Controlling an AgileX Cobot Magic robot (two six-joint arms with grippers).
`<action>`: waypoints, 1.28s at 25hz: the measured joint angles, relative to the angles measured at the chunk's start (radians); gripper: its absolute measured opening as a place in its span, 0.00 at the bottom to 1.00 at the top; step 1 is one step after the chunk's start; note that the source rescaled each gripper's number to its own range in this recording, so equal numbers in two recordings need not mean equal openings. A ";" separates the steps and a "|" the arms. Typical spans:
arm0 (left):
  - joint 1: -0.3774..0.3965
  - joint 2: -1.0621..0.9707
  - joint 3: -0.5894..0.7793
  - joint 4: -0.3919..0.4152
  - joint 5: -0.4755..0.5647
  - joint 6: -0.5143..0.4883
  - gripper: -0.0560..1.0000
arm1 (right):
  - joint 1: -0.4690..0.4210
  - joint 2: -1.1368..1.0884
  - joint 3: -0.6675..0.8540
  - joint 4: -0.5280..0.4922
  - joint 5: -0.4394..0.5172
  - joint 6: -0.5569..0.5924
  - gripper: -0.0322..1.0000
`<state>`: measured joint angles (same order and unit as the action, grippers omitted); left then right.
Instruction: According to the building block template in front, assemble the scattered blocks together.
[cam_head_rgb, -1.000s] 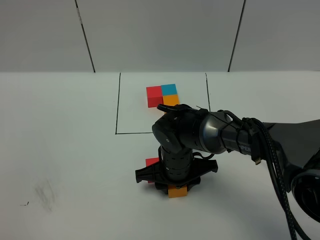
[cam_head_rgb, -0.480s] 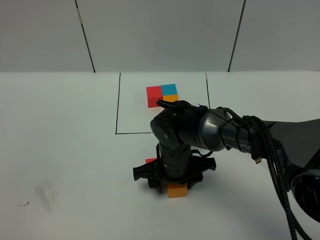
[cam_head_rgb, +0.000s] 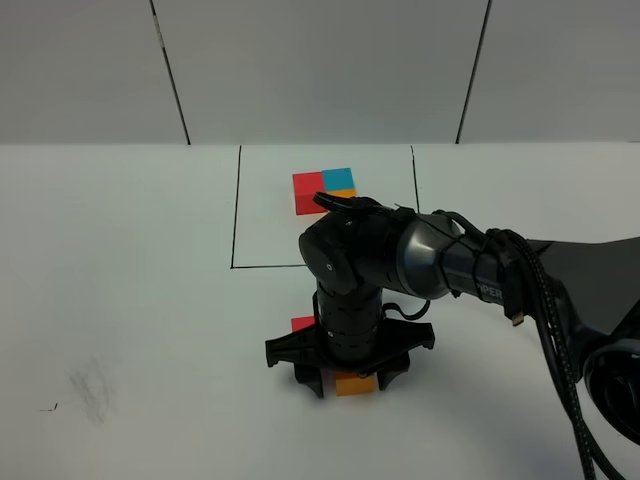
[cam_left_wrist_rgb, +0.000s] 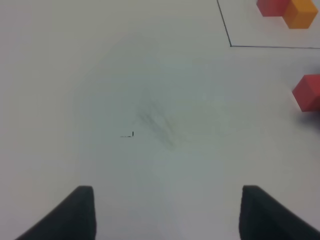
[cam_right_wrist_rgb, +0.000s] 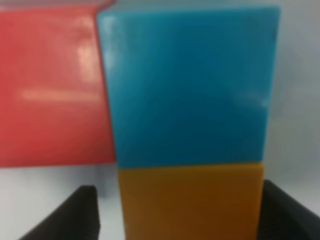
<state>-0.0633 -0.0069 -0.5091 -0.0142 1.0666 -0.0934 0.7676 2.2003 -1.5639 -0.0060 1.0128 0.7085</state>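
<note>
right gripper (cam_head_rgb: 350, 385) | spread (pinching earlier), straddling orange cube (cam_right_wrist_rgb: 190, 200) | blue cube (cam_right_wrist_rgb: 187, 85) abutting

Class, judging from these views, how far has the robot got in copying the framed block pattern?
Looks done: red block, blue block and orange block sit together in an L like the template. In hand: right pincer straddles them, jaws apart. Left: withdrawing; left pincer is open, idle.

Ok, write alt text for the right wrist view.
Close-up of a blue cube with an orange cube flush against one side and a red cube against another, on a white table. The hand's dark fingertips flank the orange cube, apart from it.
</note>
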 joint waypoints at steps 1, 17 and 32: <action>0.000 0.000 0.000 0.000 0.000 0.000 0.97 | 0.000 -0.003 0.000 0.006 0.000 0.000 0.38; 0.000 0.000 0.000 0.000 0.000 0.000 0.97 | 0.003 -0.159 -0.011 0.006 0.005 -0.004 0.38; 0.000 0.000 0.000 0.000 0.000 0.000 0.97 | 0.003 -0.243 -0.017 -0.244 0.195 -0.095 0.38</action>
<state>-0.0633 -0.0069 -0.5091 -0.0142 1.0666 -0.0934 0.7709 1.9576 -1.5812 -0.2503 1.2073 0.6137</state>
